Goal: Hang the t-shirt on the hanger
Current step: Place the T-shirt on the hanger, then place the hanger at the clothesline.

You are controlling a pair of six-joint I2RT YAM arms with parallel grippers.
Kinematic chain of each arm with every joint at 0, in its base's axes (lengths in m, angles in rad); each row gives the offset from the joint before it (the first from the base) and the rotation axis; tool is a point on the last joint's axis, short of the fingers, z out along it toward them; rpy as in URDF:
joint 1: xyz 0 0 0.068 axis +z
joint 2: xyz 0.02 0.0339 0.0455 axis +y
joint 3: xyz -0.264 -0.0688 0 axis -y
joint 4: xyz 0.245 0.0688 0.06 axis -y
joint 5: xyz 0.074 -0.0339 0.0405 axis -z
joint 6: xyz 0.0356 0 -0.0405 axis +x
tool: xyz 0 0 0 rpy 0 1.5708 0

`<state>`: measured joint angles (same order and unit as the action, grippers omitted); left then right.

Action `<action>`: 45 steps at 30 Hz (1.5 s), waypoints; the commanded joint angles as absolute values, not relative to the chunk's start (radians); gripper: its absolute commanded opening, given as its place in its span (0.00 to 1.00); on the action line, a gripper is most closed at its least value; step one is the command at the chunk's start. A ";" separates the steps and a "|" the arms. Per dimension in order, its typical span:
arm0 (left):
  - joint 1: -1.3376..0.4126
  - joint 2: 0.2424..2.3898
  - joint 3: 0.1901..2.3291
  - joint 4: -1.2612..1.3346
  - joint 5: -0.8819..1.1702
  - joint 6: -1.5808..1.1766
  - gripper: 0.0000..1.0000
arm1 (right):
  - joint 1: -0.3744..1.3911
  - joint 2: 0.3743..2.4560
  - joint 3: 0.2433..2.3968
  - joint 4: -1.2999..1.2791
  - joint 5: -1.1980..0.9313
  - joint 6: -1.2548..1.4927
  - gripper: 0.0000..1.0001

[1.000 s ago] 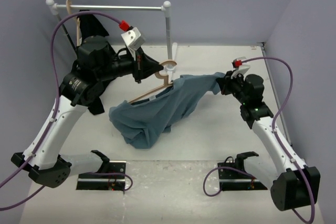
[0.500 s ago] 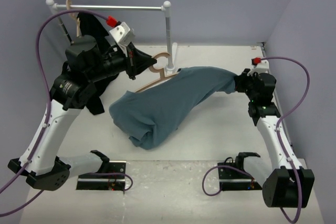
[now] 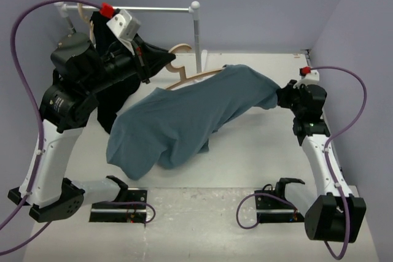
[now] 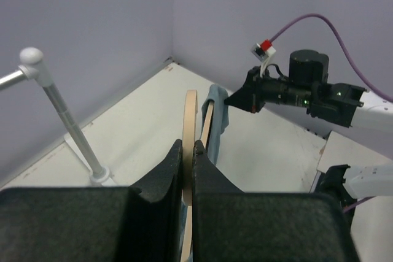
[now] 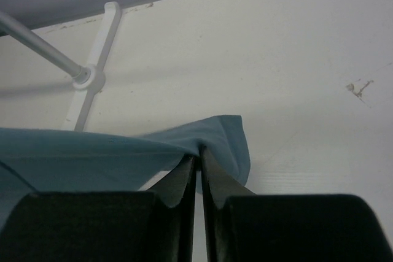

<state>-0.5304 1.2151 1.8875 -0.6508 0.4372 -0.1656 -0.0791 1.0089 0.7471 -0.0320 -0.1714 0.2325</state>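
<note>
Lilac walls close round a white table [image 3: 258, 145] on three sides. Above it we see the t-shirt [image 3: 184, 121] stretched out in a long grey-blue swag. Its upper part lies over one end of the hanger [image 3: 195, 77], and its bulk sags toward the near left of the table. The hanger is tilted, with its bare wooden hook raised just beside the rack post [image 3: 196, 35]. The left gripper [image 4: 189, 146] is clamped on the hanger's hook, its dark fingers pressing the thin wood from both sides. At the right, the right gripper [image 5: 198, 153] is pinched tight on a fold of the t-shirt's edge and holds that end off the table. Behind the left arm we see a black garment [image 3: 113, 90] hanging from the rack rail [image 3: 159, 9], which runs across to the white post at the back of the table.
</note>
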 commanded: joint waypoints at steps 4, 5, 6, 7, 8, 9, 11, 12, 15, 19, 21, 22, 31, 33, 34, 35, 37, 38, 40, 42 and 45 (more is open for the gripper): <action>-0.517 1.256 2.051 -0.594 0.240 -0.172 0.00 | -0.101 0.898 0.874 -0.048 -0.313 0.300 0.98; -0.517 1.256 2.058 -0.604 0.204 -0.167 0.00 | -0.101 0.880 0.895 -0.055 -0.321 0.305 0.99; -0.517 1.256 2.067 -0.619 0.154 -0.165 0.00 | -0.101 0.853 0.918 -0.060 -0.319 0.315 0.99; -0.516 1.257 2.090 -0.639 0.120 -0.160 0.00 | -0.101 0.833 0.935 -0.070 -0.313 0.323 0.99; -0.516 1.257 2.122 -0.661 0.089 -0.152 0.00 | -0.101 0.816 0.953 -0.078 -0.309 0.328 0.99; -0.516 1.256 2.162 -0.687 0.060 -0.144 0.00 | -0.101 0.804 0.972 -0.085 -0.307 0.331 0.99; -0.517 1.243 2.256 -0.723 -0.001 -0.125 0.00 | -0.101 0.792 1.006 -0.113 -0.304 0.331 0.99; -0.517 1.233 2.299 -0.735 -0.029 -0.116 0.00 | -0.101 0.790 1.023 -0.128 -0.303 0.330 0.99; -0.518 1.174 2.342 -0.747 -0.085 -0.102 0.00 | -0.101 0.792 1.063 -0.155 -0.297 0.326 0.99; -0.518 1.123 2.326 -0.787 -0.179 -0.086 0.00 | -0.101 0.804 1.079 -0.161 -0.313 0.329 0.99; -0.519 1.128 2.292 -0.804 -0.193 -0.086 0.00 | -0.101 0.816 1.087 -0.160 -0.329 0.337 0.99; -0.518 1.134 2.270 -0.808 -0.194 -0.086 0.00 | -0.101 0.822 1.089 -0.160 -0.337 0.340 0.99; -0.514 1.270 1.981 -0.672 -0.315 -0.103 0.00 | -0.101 0.862 1.057 -0.094 -0.431 0.380 0.99; -0.501 1.307 1.939 -0.628 -0.325 -0.093 0.00 | -0.101 0.869 1.041 -0.079 -0.443 0.387 0.99; -0.491 1.327 1.930 -0.606 -0.327 -0.089 0.00 | -0.101 0.874 1.031 -0.071 -0.448 0.391 0.99; -0.479 1.348 1.928 -0.586 -0.327 -0.089 0.00 | -0.101 0.881 1.018 -0.063 -0.456 0.395 0.99; -0.448 1.388 1.942 -0.549 -0.308 -0.086 0.00 | -0.101 0.889 1.003 -0.039 -0.472 0.406 0.99; -0.423 1.410 1.970 -0.547 -0.293 -0.086 0.00 | -0.101 0.893 0.999 -0.032 -0.478 0.416 0.99; -0.398 1.483 2.013 -0.527 -0.271 -0.083 0.00 | -0.100 0.905 0.986 -0.017 -0.503 0.432 0.99; -0.378 1.540 2.068 -0.527 -0.263 -0.082 0.00 | -0.100 0.916 0.978 -0.007 -0.523 0.449 0.99; -0.348 1.644 2.188 -0.494 -0.241 -0.081 0.00 | -0.100 0.937 0.959 0.040 -0.555 0.476 0.99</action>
<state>-0.3800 1.6024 2.0177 -0.6821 -0.2596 -0.1081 -0.0975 0.9219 0.9752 -0.0573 -0.4859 0.4234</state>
